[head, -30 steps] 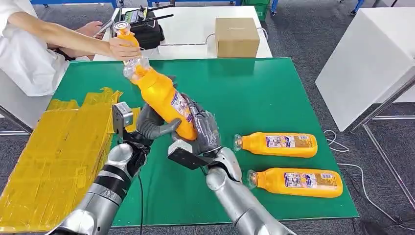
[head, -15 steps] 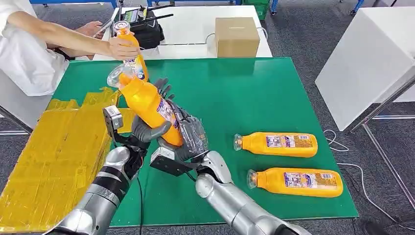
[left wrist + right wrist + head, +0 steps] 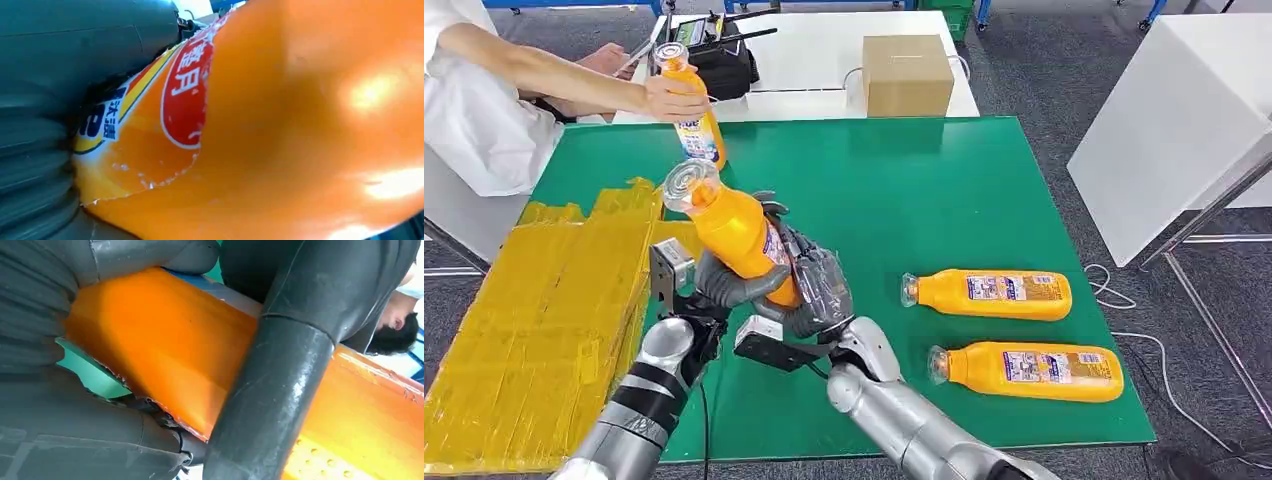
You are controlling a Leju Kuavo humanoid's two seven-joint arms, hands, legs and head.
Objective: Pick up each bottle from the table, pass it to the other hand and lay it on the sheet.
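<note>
An orange bottle (image 3: pixel 729 225) with a clear cap is held tilted above the green mat (image 3: pixel 924 190), cap up and to the left. My left hand (image 3: pixel 724 285) wraps its lower part from the left, and my right hand (image 3: pixel 821 285) grips it from the right. Up close, the bottle (image 3: pixel 300 125) lies against my left hand's grey cover (image 3: pixel 50 75). In the right wrist view a thick thumb (image 3: pixel 280 390) crosses the bottle (image 3: pixel 165 350). Two more orange bottles (image 3: pixel 989 295) (image 3: pixel 1029 372) lie on the mat at the right. The yellow sheet (image 3: pixel 534 300) lies at the left.
A person at the back left holds another orange bottle (image 3: pixel 692 110) upright at the mat's far edge with one hand (image 3: pixel 669 98). A cardboard box (image 3: pixel 908 75) and a black bag (image 3: pixel 724 60) sit on the white table behind. A white table (image 3: pixel 1174 120) stands at the right.
My right hand moved left with the bottle, which now tips its cap more toward me. The person's bottle has stayed upright at the mat's far edge.
</note>
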